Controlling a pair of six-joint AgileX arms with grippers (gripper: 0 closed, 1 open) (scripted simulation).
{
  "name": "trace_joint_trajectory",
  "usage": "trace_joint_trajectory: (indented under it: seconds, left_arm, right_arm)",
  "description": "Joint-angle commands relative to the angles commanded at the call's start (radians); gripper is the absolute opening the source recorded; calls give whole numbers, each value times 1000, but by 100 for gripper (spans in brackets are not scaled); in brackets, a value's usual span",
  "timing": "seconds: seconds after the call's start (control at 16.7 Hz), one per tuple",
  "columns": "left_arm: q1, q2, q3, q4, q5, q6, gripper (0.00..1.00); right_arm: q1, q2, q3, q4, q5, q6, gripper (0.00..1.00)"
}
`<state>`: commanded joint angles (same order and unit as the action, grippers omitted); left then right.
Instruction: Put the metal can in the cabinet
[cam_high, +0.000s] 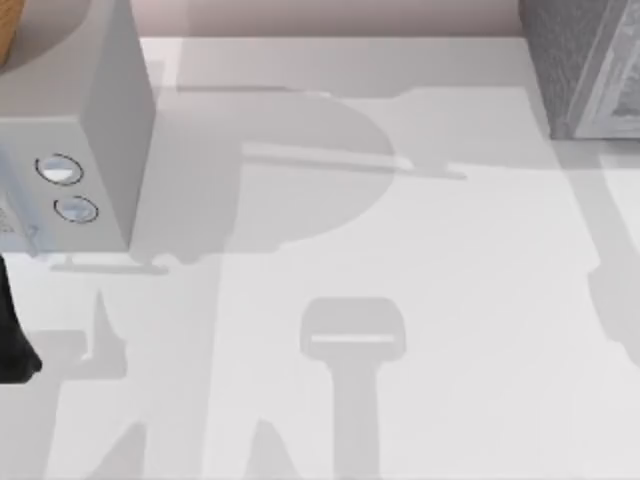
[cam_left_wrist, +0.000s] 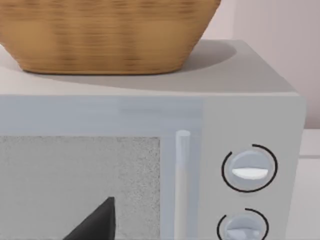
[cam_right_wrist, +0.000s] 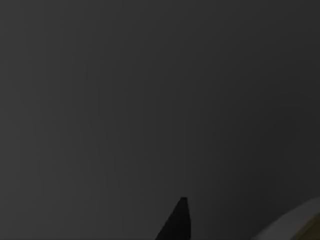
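With the right wrist view dark and either gripper's grip impossible to tell, the left arm (cam_high: 12, 340) should probably ease clear of the microwave (cam_high: 95, 130) slowly.

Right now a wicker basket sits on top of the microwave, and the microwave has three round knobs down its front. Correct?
Not quite. The wicker basket does sit on top of the microwave, but the left wrist view shows two round knobs down its front, not three.
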<state>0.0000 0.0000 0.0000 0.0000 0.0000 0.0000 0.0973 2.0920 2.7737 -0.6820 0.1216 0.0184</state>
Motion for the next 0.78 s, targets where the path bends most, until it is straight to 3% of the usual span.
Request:
trace_joint_trajectory:
  seconds: [0.42, 0.78]
  left_arm:
    - [0, 0, 0, 0, 0, 0, 100]
    - [0, 0, 0, 0, 0, 0, 100]
  right_arm:
    - [0, 0, 0, 0, 0, 0, 98]
    - [0, 0, 0, 0, 0, 0, 100]
